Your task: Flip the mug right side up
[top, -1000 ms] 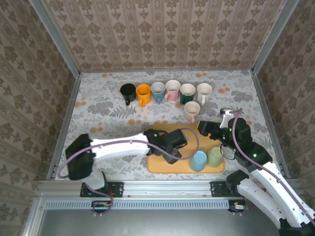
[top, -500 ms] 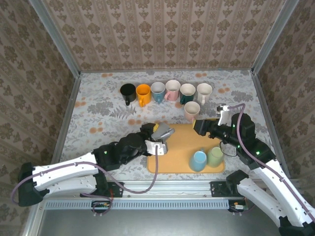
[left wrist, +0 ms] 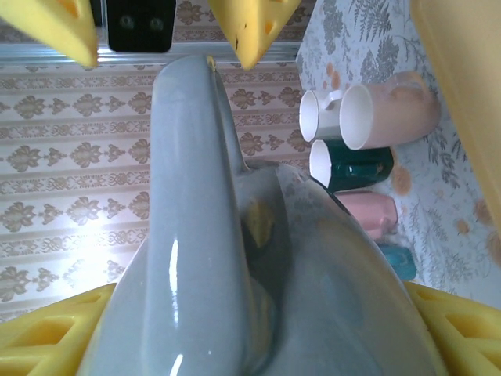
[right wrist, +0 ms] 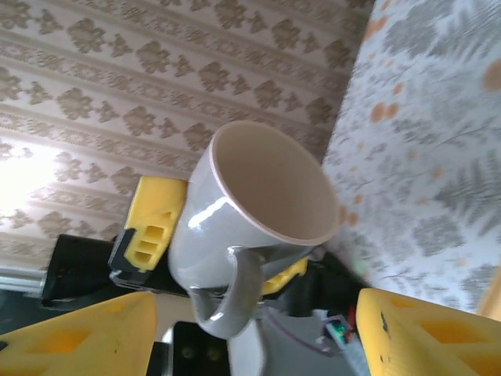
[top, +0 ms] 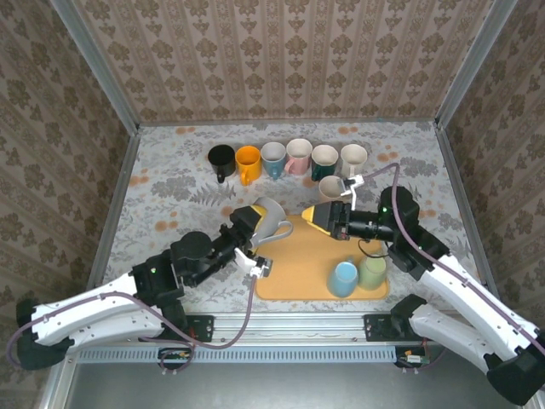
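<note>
Patterned wallpaper all round, floral table [top: 170, 183] below, w/ an orange tray [top: 289, 285] just under the R gripper [top: 322, 217]. The grey mug [top: 271, 211] is up off the surface, clamped btw the L gripper [top: 262, 223] fingers [right wrist: 153, 223], which pinch the body nr its base end; the jaws are closed as far as the mug allows. The mug lies approx on its side, mouth facing the R gripper, handle turned toward L's wrist cam. R's fingers [right wrist: 423, 329] are spread wide w/ nothing in them, tips just short of the mug & roughly in line w/ the handle end. Handling, as a judgement: glazed ceramic, so rigid, no give, prob fairly weighty for a two-finger pinch, and the glossy skin looks slippery. It would likely chip or break if dropped from here. Best hold for R is prob across the wall at the rim, one finger inside & one outside, on the side clear of L's fingers. The handle loop seems a poor choice, since the mug could swing on it
</note>
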